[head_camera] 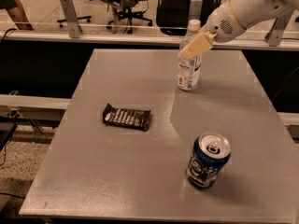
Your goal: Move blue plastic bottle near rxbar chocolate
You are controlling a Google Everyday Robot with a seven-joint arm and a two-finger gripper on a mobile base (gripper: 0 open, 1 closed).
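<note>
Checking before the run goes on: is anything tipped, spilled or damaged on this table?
Nothing stands out. The blue plastic bottle and the can stand upright, the rxbar chocolate lies flat, and the gripper is at the bottle's upper part.

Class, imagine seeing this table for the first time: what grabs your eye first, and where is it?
The gripper reaches in from upper right to the top of the blue plastic bottle at the far end of the table. A blue can stands front right; the rxbar chocolate lies flat left of centre.
</note>
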